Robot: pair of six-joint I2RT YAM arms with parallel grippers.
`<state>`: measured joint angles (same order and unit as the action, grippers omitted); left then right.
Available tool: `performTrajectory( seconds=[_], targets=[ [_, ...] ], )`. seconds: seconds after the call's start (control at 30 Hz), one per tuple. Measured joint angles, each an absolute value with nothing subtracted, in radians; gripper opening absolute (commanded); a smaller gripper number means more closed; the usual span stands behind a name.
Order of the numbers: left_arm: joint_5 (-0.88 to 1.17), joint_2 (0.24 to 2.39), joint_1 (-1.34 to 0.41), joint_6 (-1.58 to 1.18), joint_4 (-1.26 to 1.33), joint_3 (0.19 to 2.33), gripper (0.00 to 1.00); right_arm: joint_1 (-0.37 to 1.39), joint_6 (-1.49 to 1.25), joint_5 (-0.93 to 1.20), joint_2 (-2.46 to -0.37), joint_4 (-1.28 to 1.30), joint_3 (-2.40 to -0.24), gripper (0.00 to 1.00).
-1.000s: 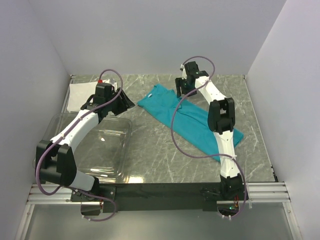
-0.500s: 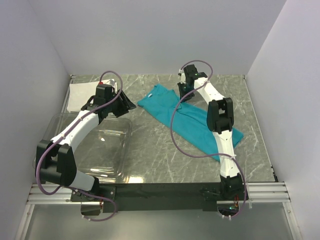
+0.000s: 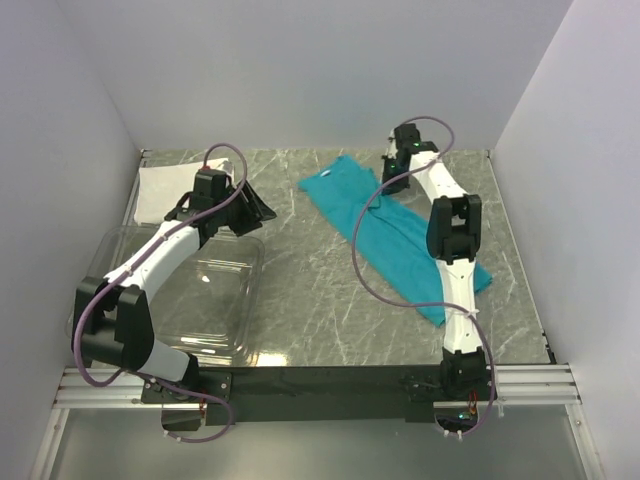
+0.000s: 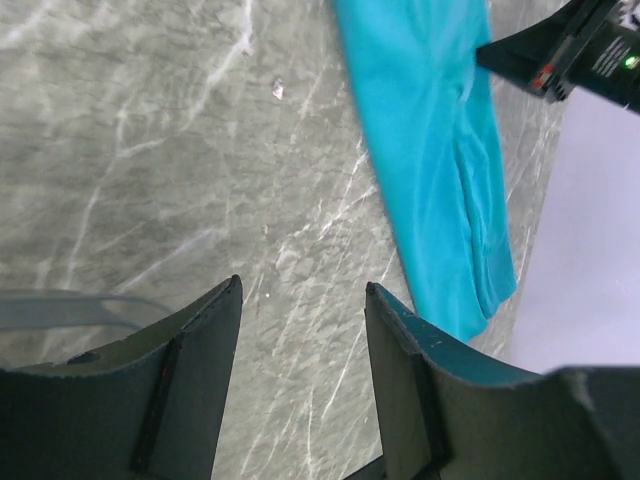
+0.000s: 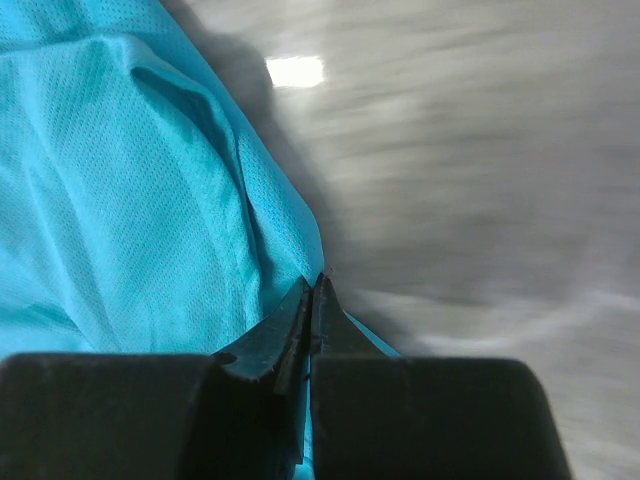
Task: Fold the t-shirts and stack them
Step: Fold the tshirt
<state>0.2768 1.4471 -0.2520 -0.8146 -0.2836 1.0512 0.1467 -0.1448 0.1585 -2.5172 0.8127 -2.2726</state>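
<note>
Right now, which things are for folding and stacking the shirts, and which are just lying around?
For the job:
- teal t-shirt, its edge pinched by the right gripper
- white t-shirt, already folded

Just lying about:
- clear plastic bin
- table underneath

Grey veined marble tabletop point(image 3: 320, 290) under the left gripper point(image 3: 256, 212), plain pale back wall point(image 3: 300, 70) beyond the right gripper point(image 3: 392, 172), matching side walls point(image 3: 60, 150) outboard of each, small bright glare patch point(image 5: 295, 71) ahead of the right one.

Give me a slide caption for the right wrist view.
Right claw shut on the edge of the teal-blue cloth t-shirt over the grey marbled table.
</note>
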Motion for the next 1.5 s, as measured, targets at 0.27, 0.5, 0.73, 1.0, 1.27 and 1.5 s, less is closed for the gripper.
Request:
performTrajectory(
  seconds=[0.27,0.5,0.73,1.0,1.27,1.5],
  targets=[
    [0.334,1.598,-0.323,-0.834,-0.243,1.073,0.57,0.018,-0.212,0.063,-2.514,0.791,-2.25,0.4],
    [0.43,1.763,-0.441,-0.89,-0.117,1.127,0.57,-0.007,-0.083,0.043,-2.38,0.769,-2.106,0.75],
    [0.507,1.921,-0.576,-1.058,0.113,1.131,0.54,-0.025,0.202,0.172,-1.83,0.707,-1.611,0.76],
    [0.497,2.05,-0.766,-1.255,0.226,1.163,0.53,-0.047,0.385,0.315,-1.363,0.676,-1.193,0.77],
    [0.46,2.134,-0.894,-1.422,0.257,1.212,0.52,-0.067,0.382,0.351,-1.217,0.665,-1.028,0.77],
    [0.411,2.186,-0.957,-1.515,0.163,1.326,0.51,-0.066,0.332,0.371,-1.132,0.627,-1.007,0.77]
  ],
)
